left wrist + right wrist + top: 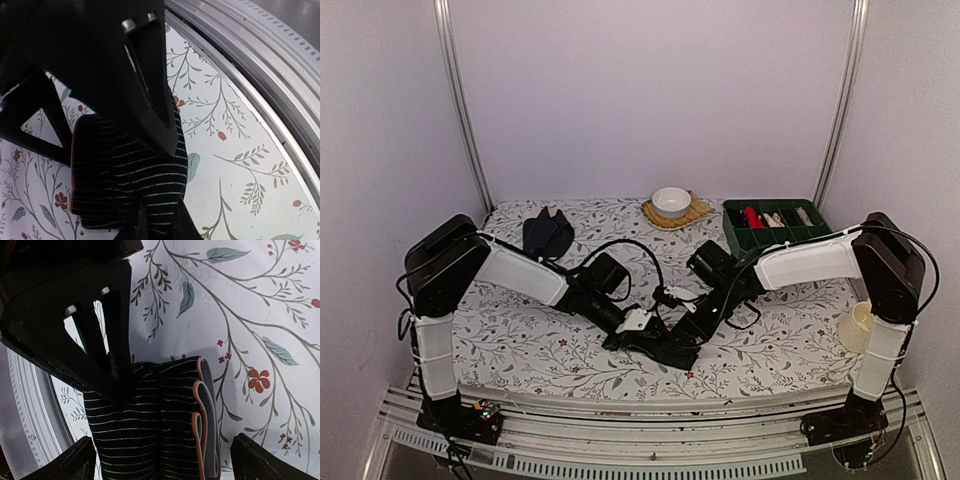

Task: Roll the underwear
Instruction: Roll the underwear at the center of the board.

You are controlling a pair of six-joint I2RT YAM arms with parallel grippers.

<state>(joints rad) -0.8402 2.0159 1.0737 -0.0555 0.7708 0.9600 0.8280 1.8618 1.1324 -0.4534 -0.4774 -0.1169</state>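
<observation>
A black underwear with thin white stripes (678,352) lies folded into a narrow bundle near the table's front middle. Its grey, orange-edged waistband (205,410) shows in layers at one end. My left gripper (653,343) pinches the bundle's edge; in the left wrist view (162,227) striped cloth (130,170) sits between its close-set fingers. My right gripper (688,335) is open, and in the right wrist view (167,460) its fingers stand wide on either side of the bundle (145,430). A second black underwear (548,233) lies at the back left.
A white bowl (671,201) sits on a woven mat at the back middle. A green compartment tray (775,225) with small items stands at the back right. A pale cup (857,327) stands by the right arm. The table's metal front rail (260,60) runs close by.
</observation>
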